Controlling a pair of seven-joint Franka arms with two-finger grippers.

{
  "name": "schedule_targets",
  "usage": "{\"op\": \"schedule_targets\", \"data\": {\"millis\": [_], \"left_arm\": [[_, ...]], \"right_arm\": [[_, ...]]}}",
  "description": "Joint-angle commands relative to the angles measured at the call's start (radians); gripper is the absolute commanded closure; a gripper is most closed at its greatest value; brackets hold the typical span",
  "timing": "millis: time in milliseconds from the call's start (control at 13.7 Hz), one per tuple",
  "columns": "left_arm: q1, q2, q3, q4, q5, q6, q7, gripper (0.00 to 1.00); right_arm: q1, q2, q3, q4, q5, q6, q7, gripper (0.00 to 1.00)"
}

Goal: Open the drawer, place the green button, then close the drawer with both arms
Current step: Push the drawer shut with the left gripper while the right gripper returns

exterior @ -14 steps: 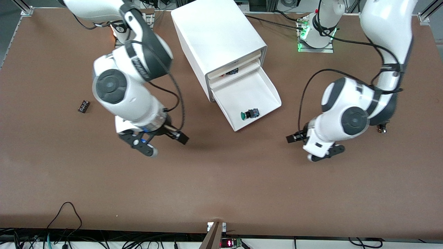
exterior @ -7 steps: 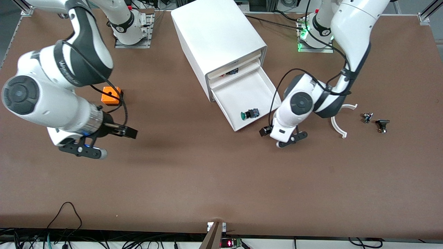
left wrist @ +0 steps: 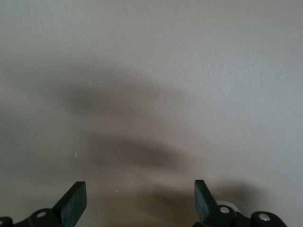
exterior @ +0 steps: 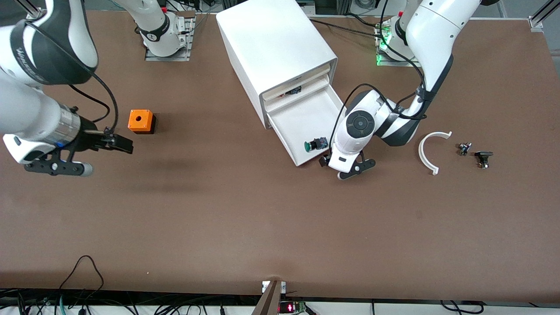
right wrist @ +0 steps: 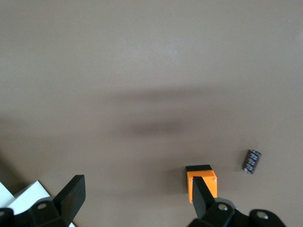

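Left tool (left wrist: 140, 201) agape, by drawer (exterior: 306, 120).

button (exterior: 316, 144) green cap, black body | drawer (exterior: 306, 120) white | cube (exterior: 141, 121) orange

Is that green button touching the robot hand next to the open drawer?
Apart. In the front view the button lies in the drawer, while the left gripper sits outside its front corner, fingers open.
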Motion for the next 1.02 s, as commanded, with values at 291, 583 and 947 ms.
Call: {"op": "schedule_targets", "data": {"millis": [291,583,947], "left_arm": [[0.018,-0.015,-0.093,-0.056,0.014,0.0,-0.029,0.0],[0.102,-0.014,-0.217,-0.099,0.014,-0.002,-0.03,0.0],[0.158,-0.014,-0.316,-0.149,0.011,-0.002,-0.038,0.0]], "right_arm": [[0.006,-0.171,-0.007,-0.132,-0.032,-0.031,-0.027,0.0],[0.008,-0.166,-0.002,-0.115,-0.039,-0.026,-0.042,0.0],[-0.177,-0.165,0.198,-0.103,-0.073,-0.011,-0.04,0.0]]}}
